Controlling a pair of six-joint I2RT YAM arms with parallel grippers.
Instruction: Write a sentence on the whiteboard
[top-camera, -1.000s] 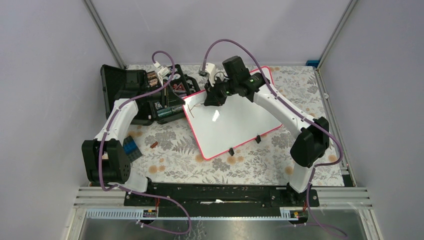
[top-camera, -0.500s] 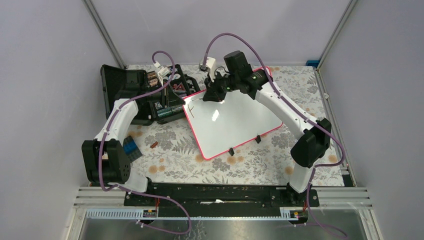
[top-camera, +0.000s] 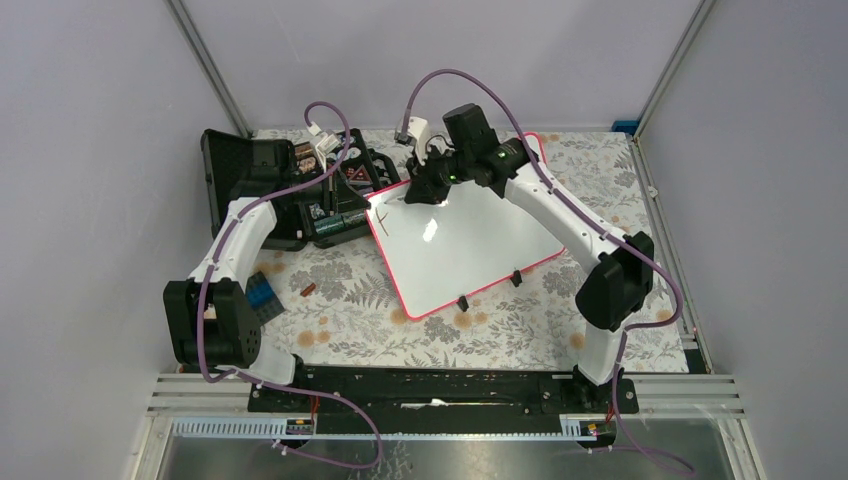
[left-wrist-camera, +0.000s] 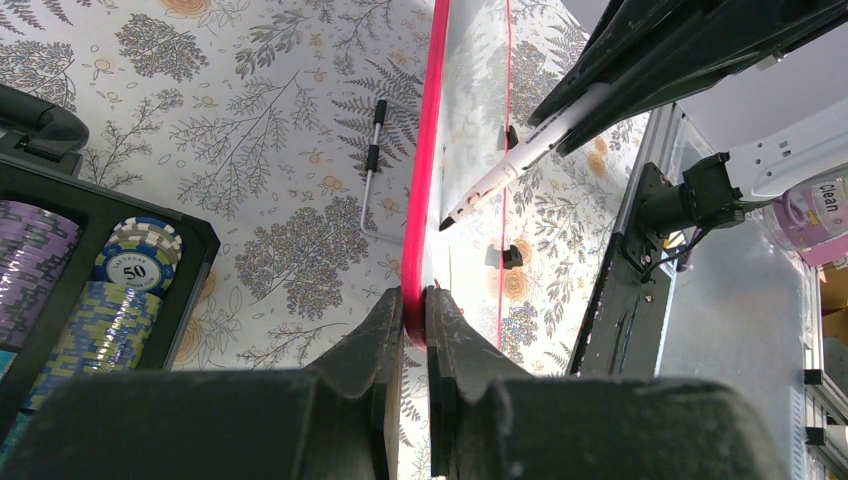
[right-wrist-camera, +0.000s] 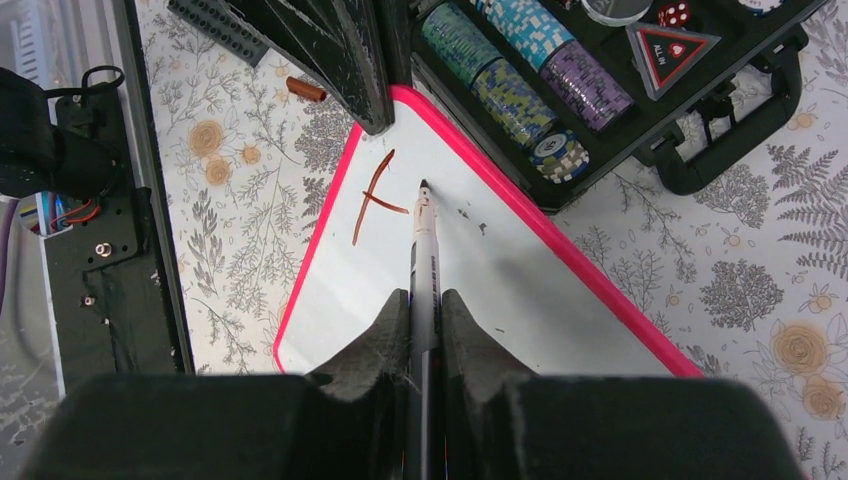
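1. Top view: since a second ago my right gripper (top-camera: 420, 193) has shifted toward the far edge of the whiteboard (top-camera: 470, 245). The board lies askew on the floral tablecloth (top-camera: 340, 300), its left corner by the black case (top-camera: 250, 180). Of the sentence (top-camera: 383, 222), a short second stroke now crosses the first. Grey walls (top-camera: 100, 150) enclose the table.
2. Left wrist: my left gripper (left-wrist-camera: 415, 300) is clamped on the board's pink rim. Poker chips (left-wrist-camera: 140, 265) sit in the case.
3. Right wrist: my fingers pinch the marker (right-wrist-camera: 424, 230), its tip just right of the brown cross. I cannot tell whether it touches.
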